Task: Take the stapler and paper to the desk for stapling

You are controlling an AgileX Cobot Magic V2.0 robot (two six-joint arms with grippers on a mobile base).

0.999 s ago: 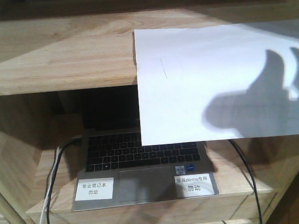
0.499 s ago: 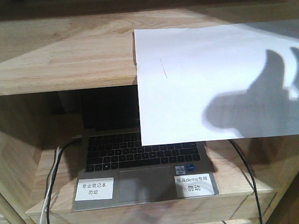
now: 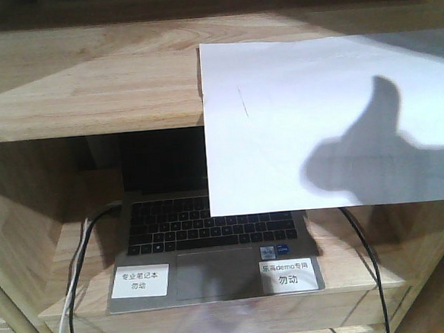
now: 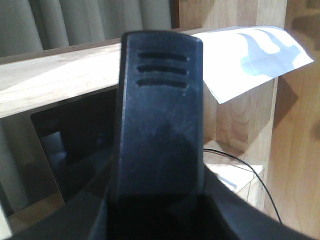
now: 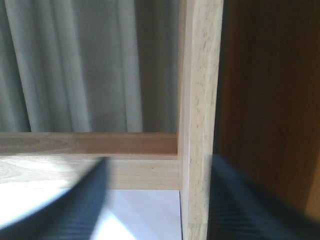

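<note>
**Pinching the paper [image 3: 279, 109] off the shelf [image 3: 87, 92]**

Lying flat up there, front edge overhanging the laptop [image 3: 212, 236]. Bring right gripper [image 5: 156, 197], jaws spread apart, level onto that free overhang; close gently, draw straight out. Left gripper [image 4: 160, 125]: closed on the stapler.

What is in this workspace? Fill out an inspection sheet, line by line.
Surface: wooden shelf unit, light grained boards.
Job's things: paper lies on the upper board and overhangs its front edge; stapler, held in the left gripper.
Clutter: open laptop on the lower shelf, two white labels on its palm rest.
Grippers: left gripper fills its wrist view, closed on the stapler; right gripper open, holding nothing.
Cables: black cables on either side of the laptop.
Surroundings: grey curtain behind the shelf.
</note>
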